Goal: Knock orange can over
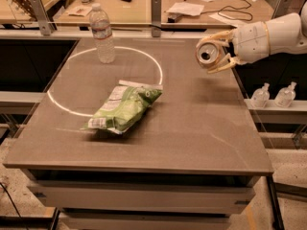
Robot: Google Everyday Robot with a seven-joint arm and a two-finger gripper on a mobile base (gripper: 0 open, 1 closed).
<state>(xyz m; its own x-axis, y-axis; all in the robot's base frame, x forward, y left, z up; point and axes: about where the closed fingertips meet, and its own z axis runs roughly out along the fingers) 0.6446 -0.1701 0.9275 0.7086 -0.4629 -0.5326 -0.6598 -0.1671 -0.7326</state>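
The orange can (206,55) is held on its side in my gripper (212,53), with its silver top facing the camera. It hangs above the right rear part of the grey table (192,128), near the right edge. The pale fingers (221,34) are closed around the can from above and below. The white arm comes in from the right. The can's orange body is mostly hidden behind its top and the fingers.
A clear water bottle (102,33) stands at the back left on a white circle line (158,71). A green chip bag (123,109) lies mid-table. Two small bottles (273,96) stand on a shelf to the right. A cluttered desk (192,6) is behind.
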